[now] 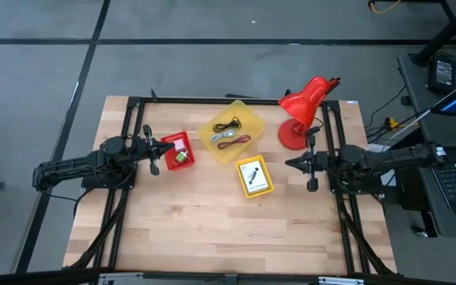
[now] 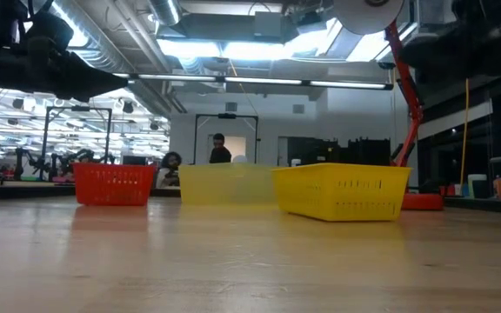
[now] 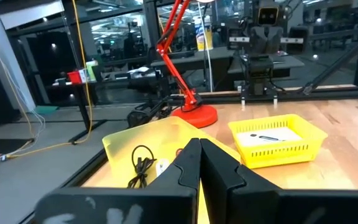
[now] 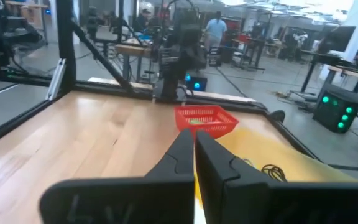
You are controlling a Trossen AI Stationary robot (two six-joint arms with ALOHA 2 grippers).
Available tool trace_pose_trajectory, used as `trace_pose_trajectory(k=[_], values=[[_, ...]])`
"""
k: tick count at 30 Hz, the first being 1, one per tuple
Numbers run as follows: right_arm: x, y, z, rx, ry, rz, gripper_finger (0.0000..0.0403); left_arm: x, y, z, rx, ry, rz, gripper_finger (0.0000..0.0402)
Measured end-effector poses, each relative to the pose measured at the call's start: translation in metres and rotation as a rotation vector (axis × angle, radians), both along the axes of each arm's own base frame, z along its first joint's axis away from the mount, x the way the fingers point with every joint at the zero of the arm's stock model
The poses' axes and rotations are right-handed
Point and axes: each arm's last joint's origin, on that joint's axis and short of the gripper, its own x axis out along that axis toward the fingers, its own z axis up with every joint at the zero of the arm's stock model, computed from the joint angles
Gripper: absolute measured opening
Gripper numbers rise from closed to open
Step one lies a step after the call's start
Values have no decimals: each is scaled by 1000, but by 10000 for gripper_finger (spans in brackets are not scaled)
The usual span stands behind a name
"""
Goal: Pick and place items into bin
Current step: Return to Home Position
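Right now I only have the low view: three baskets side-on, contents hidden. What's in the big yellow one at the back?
Observer: From above, the big yellow bin holds a black cord, a light grey cord and a dark red cord.
Operator: And the red basket?
Observer: The red bin holds a small green object next to a pink block.
Operator: Where are the arms?
Observer: The left gripper is shut, at the red bin's left side. The right gripper is shut, to the right of the small yellow bin. Neither holds anything.
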Motion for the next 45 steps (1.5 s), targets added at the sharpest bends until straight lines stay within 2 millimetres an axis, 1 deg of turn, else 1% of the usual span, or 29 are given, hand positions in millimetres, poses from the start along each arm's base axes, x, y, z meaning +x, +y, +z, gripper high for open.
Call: trace_pose_trajectory(k=[4,8,14,19,21,23,24,26,27,29,31,35,40,42,44,45], values=[[-8,-1,-11,-8,-34,4,0,0,0,0,-10,-3,3,3],[-18,-2,-7,-33,-96,3,0,0,0,0,-84,-27,0,3],[-29,-3,-15,37,-27,7,0,0,0,0,-189,-61,-3,3],[-33,-3,-14,-14,-46,26,0,0,0,0,-276,-89,-7,3],[-33,-2,-21,-40,-36,42,0,0,0,0,-290,-93,-7,3],[-30,-2,-33,-49,-24,46,0,0,0,0,-291,-94,-7,3],[-30,-2,-34,-75,-23,49,0,0,0,0,-291,-94,-7,3],[-30,-3,-30,-122,-34,39,0,0,0,0,-292,-93,-7,3],[-31,-3,-25,-129,-78,35,0,0,0,0,-292,-93,-7,3],[-32,-2,-20,-139,-127,78,0,0,0,0,-292,-93,-7,3],[-32,0,-22,-146,-115,139,0,0,0,0,-292,-93,-7,4],[-32,0,-24,-72,-89,154,0,0,0,0,-292,-93,-7,4],[-32,0,-24,205,-78,170,0,0,0,0,-292,-93,-6,4],[-32,0,-24,285,-74,175,0,0,0,0,-292,-93,-7,4],[-32,0,-24,314,-73,176,0,0,0,0,-292,-93,-6,4],[-32,0,-24,284,-74,175,0,0,0,0,-292,-93,-6,4]])
